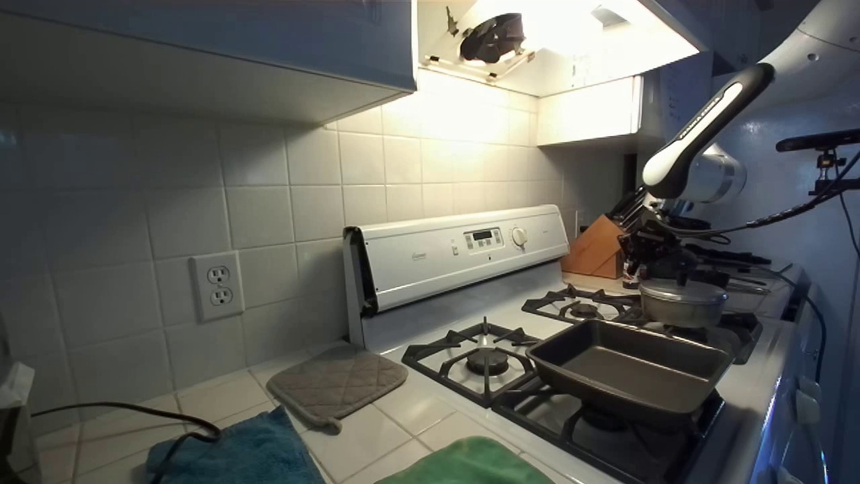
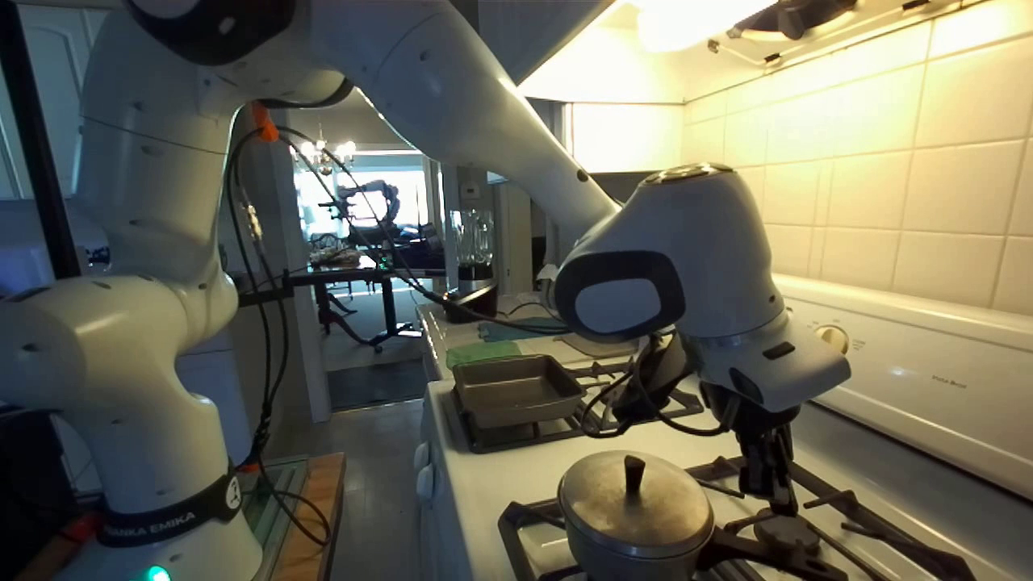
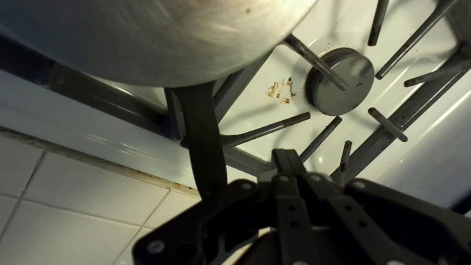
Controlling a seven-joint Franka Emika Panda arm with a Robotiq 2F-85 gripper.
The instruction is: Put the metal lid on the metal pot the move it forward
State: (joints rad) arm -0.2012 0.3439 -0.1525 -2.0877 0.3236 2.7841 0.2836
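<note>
The shiny domed metal lid [image 2: 670,508] with a black knob sits on the metal pot [image 2: 625,561]. In an exterior view the lid [image 1: 685,292] also rests on the pot [image 1: 682,312], on a stove grate. The pot's black handle [image 2: 767,555] points toward the back of the stove. My gripper [image 2: 784,507] is beside the pot, near the rear burner, apart from lid and pot. In the wrist view my gripper [image 3: 289,160] has its fingertips together with nothing between them. The pot's handle [image 3: 204,136] lies to their left. The curved metal at upper left is partly cut off.
A dark rectangular pan [image 1: 631,366] stands on the front grate; it also shows in an exterior view [image 2: 520,391]. Raised grate bars surround the rear burner [image 3: 346,82]. A knife block [image 1: 594,252] stands beyond the stove. The stove's back panel [image 2: 928,371] rises behind the gripper.
</note>
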